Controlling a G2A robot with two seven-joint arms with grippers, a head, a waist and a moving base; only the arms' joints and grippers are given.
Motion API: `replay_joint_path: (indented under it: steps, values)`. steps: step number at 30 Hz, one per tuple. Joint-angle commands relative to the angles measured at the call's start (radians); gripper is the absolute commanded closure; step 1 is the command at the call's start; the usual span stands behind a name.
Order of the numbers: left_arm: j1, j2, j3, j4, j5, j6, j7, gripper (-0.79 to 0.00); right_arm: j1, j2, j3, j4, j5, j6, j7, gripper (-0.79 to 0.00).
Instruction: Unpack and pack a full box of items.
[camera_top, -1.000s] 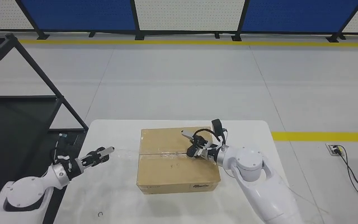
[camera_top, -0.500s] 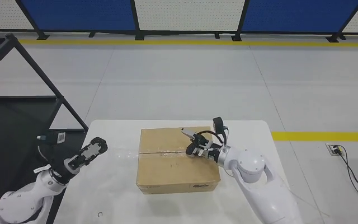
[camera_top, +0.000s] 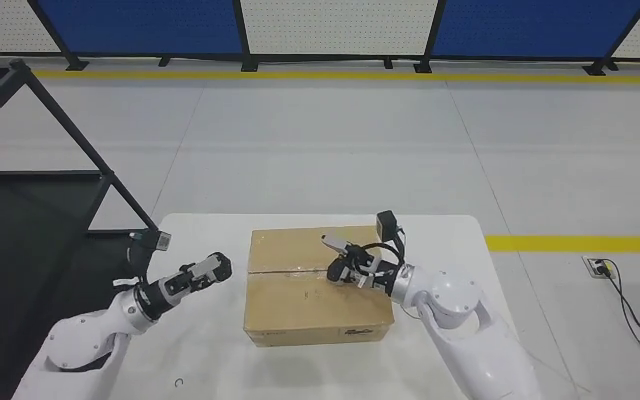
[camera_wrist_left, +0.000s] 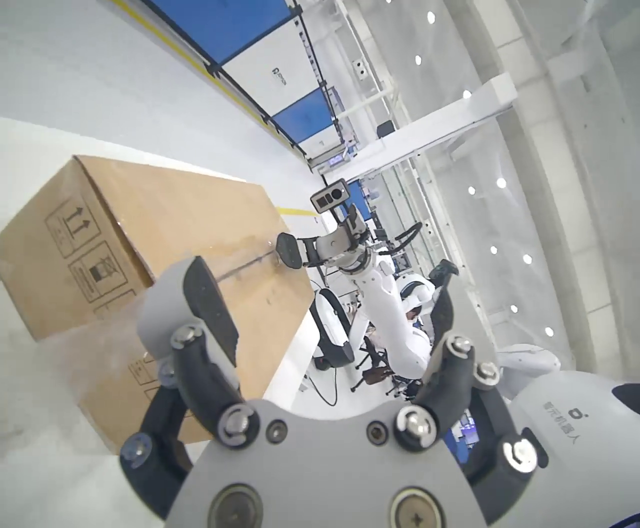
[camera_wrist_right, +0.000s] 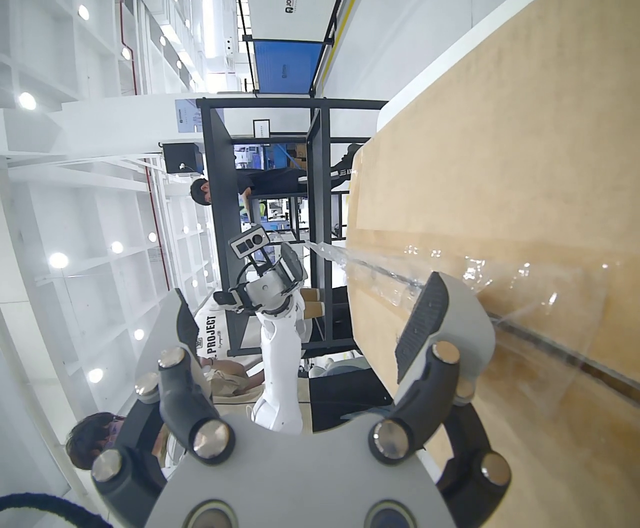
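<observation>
Sealed box (camera_top: 315, 300) unbraced; right gripper (camera_top: 335, 258) over its tape (camera_top: 290, 271), fingers apart; left gripper (camera_top: 212, 268) left of box, fingers apart, not touching; pulling tape may drag box.

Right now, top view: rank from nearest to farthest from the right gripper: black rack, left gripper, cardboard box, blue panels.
1. cardboard box, directly under the right gripper.
2. left gripper, off the box's opposite side.
3. black rack, beside the table past the left arm.
4. blue panels, far across the floor.
</observation>
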Motion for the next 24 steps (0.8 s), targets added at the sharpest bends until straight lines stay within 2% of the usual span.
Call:
replay_joint_path:
  steps: [1, 15, 24]
  values:
    - [-0.023, -0.005, 0.027, 0.033, -0.021, 0.003, -0.016, -0.785, 0.014, -0.004, -0.016, 0.012, 0.001, 0.001, -0.003, -0.785]
    - [-0.142, -0.032, 0.112, 0.276, -0.12, 0.002, -0.086, -0.785, 0.099, -0.033, -0.087, 0.109, 0.025, 0.013, -0.025, -0.785]
    - [-0.185, -0.045, 0.159, 0.351, -0.084, 0.037, -0.081, -0.785, 0.107, -0.038, -0.091, 0.118, 0.026, 0.009, -0.016, -0.785]
